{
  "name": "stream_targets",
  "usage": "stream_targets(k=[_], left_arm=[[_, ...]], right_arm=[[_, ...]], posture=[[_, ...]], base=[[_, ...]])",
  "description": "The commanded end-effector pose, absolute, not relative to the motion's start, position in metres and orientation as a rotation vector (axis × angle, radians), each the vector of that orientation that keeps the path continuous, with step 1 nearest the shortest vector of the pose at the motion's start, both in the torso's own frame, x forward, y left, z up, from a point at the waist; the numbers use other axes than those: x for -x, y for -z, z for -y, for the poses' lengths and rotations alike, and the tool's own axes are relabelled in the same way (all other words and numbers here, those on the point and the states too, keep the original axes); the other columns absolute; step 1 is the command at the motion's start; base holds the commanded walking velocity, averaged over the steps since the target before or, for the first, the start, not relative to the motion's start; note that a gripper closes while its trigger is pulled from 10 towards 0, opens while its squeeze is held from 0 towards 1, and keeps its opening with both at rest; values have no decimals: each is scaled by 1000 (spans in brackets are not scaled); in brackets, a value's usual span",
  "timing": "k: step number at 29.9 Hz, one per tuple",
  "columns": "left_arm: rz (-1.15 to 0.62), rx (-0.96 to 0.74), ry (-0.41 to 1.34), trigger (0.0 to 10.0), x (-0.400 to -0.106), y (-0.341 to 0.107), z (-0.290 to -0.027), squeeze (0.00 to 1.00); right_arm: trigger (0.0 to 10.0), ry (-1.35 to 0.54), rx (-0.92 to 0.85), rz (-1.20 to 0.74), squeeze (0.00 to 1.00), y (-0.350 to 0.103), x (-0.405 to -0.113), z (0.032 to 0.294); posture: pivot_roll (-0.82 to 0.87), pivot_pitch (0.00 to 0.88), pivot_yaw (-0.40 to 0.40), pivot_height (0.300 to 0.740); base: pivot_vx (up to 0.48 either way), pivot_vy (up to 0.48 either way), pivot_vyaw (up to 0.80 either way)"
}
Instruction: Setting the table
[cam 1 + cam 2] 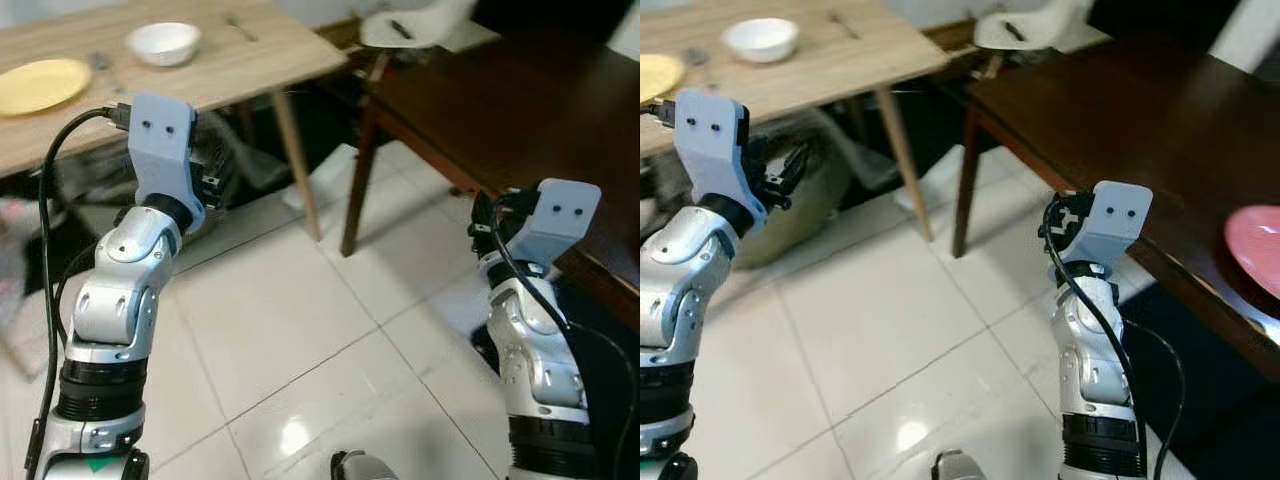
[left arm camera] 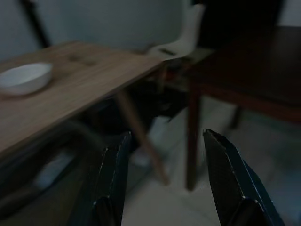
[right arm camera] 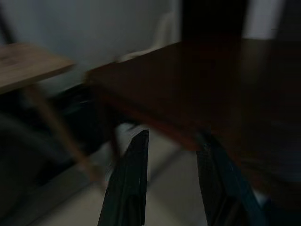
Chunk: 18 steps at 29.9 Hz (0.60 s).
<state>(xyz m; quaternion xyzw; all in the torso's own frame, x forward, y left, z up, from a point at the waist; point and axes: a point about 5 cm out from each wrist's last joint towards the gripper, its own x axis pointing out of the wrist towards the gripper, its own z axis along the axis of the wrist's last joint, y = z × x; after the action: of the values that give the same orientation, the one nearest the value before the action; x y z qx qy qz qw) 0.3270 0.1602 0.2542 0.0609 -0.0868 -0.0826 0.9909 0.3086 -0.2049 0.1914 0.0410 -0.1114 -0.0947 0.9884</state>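
Observation:
A light wooden table (image 1: 250, 62) stands at the far left with a yellow plate (image 1: 40, 85), a white bowl (image 1: 163, 43) and a utensil (image 1: 240, 28) on it. To the right is a dark wooden table (image 1: 520, 110), and a pink plate (image 1: 1255, 248) lies near its right edge. My left gripper (image 2: 165, 134) is raised below the light table's front edge, open and holding nothing; the bowl (image 2: 23, 77) lies ahead of it. My right gripper (image 3: 173, 136) is also open and empty, held up beside the dark table's (image 3: 211, 80) near edge.
A white chair (image 1: 410, 25) stands between the far ends of the two tables. The light table's slanted leg (image 1: 295, 160) and the dark table's leg (image 1: 357, 180) come down onto the white tiled floor (image 1: 300, 330) ahead of me. Dark clutter (image 1: 790, 200) sits under the light table.

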Motion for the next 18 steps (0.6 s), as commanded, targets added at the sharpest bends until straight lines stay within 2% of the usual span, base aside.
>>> stream_targets(k=[1, 18], left_arm=[[159, -116, 171, 10000, -327, -251, -161, 0], [169, -79, 264, 10000, -323, -252, -149, 0]], right_arm=[[10000, 192, -89, 214, 0, -189, -307, 204], [10000, 217, -82, 242, 0, -195, -306, 210]], posture=[[-75, 47, 56, 740], [-79, 50, 62, 740]], base=[[0, 0, -788], [0, 0, -788]])
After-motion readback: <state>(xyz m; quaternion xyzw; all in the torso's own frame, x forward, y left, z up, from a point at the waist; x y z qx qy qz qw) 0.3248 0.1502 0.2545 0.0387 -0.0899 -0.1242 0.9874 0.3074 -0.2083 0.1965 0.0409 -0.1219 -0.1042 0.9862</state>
